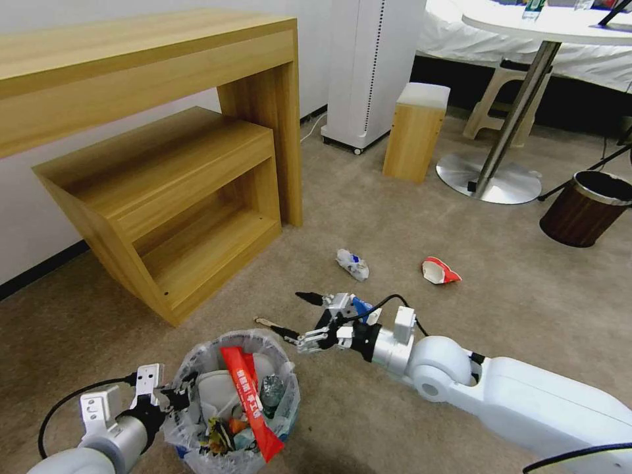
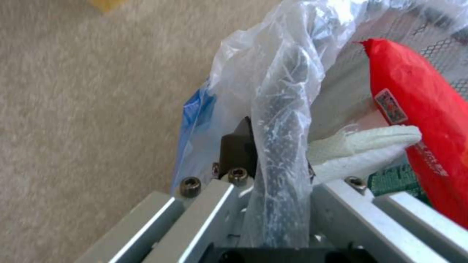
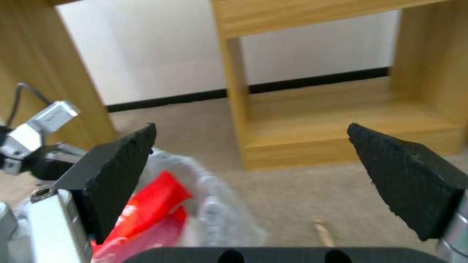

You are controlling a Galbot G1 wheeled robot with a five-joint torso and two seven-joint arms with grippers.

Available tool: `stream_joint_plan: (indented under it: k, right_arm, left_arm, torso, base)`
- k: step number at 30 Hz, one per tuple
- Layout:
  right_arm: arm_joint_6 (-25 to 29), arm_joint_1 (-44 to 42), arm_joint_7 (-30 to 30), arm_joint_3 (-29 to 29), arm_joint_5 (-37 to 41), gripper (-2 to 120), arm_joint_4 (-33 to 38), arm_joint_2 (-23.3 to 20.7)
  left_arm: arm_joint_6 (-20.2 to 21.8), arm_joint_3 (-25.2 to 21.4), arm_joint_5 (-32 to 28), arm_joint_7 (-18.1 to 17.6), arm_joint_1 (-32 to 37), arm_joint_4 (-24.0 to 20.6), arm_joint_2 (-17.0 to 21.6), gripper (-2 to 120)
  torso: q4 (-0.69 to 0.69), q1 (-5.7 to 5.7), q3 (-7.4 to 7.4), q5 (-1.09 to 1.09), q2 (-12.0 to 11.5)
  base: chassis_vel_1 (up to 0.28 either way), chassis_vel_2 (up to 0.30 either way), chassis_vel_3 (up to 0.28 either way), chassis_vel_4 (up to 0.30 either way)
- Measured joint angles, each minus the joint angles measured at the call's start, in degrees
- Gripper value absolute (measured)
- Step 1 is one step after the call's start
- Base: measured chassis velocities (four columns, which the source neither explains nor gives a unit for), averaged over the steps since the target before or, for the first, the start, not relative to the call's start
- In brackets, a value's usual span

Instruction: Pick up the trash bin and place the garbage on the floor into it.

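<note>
The trash bin [image 1: 230, 401], lined with a crinkly clear bag, stands on the beige floor [image 1: 368, 217] at the near left. It holds a red wrapper [image 1: 253, 401], a white slipper [image 2: 361, 146], a bottle and other litter. My left gripper [image 1: 168, 398] is shut on the bin's bag-covered rim [image 2: 283, 128]. My right gripper [image 1: 284, 311] hovers open just beyond the bin's far right, nothing between its fingers [image 3: 117, 171]. A wooden stick [image 1: 264, 322] lies on the carpet beside its lower finger. A crumpled white and blue [image 1: 352, 263] plastic wrapper and a crumpled red and white [image 1: 440, 271] paper cup lie farther out.
A wooden desk with a lower shelf unit [image 1: 164, 197] stands at the left. Farther back are a white appliance [image 1: 368, 72], a small wooden box [image 1: 415, 131], a round table's metal base [image 1: 487, 178] and a brown wood-grain bin [image 1: 586, 207] at the right.
</note>
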Motion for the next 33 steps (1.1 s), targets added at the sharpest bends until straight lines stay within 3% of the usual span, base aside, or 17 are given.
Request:
stream_joint_plan:
  k: [12,25,33]
  right_arm:
    - [0.66,-7.37,-0.16,11.35,-1.41,100,0.82,-7.58]
    - [0.49,-13.53,2.29,17.28,-2.91,100,-0.25,-10.82]
    - [-2.99,-18.39,9.32,22.00,-5.14,100,-1.19,-11.90]
  left_arm:
    - [1.47,-1.17,-9.89,-4.90,-2.69,1.40,4.35,1]
    - [0.78,-3.20,-11.82,-5.18,-3.46,-1.93,5.21,1]
    - [0.65,-3.01,-11.33,-5.14,-3.37,-2.52,5.13,1]
  torso:
    - [0.02,0.00,0.00,0.02,0.00]
    - [0.03,0.00,0.00,0.03,0.00]
    - [0.02,0.00,0.00,0.00,0.00]
  base:
    - [0.000,0.000,0.000,0.000]
    - [0.000,0.000,0.000,0.000]
    - [0.000,0.000,0.000,0.000]
